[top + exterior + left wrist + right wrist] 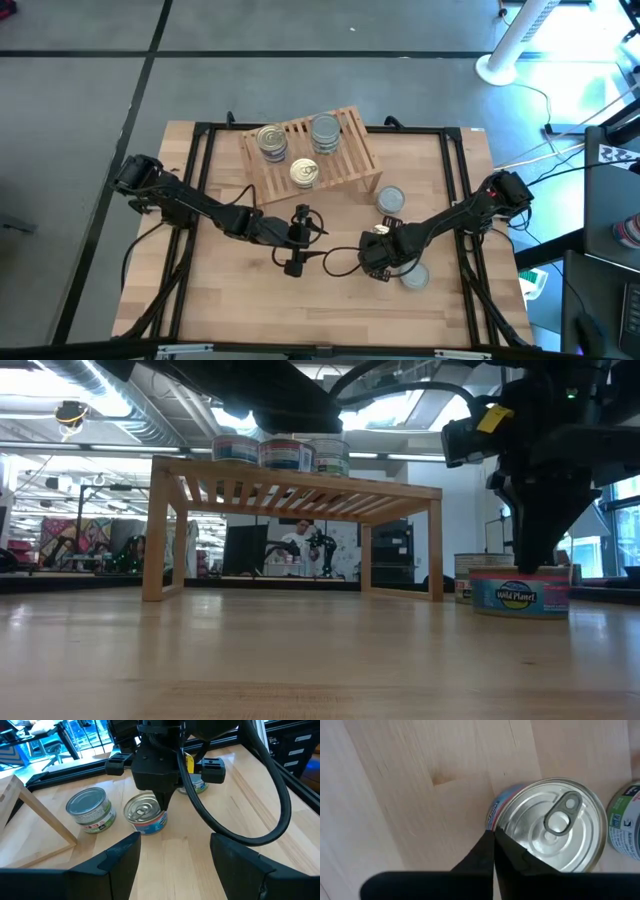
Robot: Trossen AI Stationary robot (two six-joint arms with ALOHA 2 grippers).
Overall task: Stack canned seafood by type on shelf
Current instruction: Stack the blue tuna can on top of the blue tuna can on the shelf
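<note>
- Three short round metal tins (pixel 298 150) sit atop the light wooden slatted shelf (pixel 350 165) near the far edge of the pale wooden surface (pixel 220 290).
- Right end effector (pixel 162 802), clenched, fingertips pressed together on the silver-topped blue-labelled tin (pixel 145 813).
- Left end effector (pixel 300 240) released mid-surface, open boards around it.
- Green-labelled tin (pixel 90 810) just beside.

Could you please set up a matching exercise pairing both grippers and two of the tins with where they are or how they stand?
Things:
1. left gripper
2. right gripper
3. green-label tin
4. gold-topped tin

States:
A. shut, tips over the blue-label tin
B. on the shelf
C. open, above the middle of the table
D. standing on the table beside the blue-label tin

Pairs: 1-C, 2-A, 3-D, 4-B
</note>
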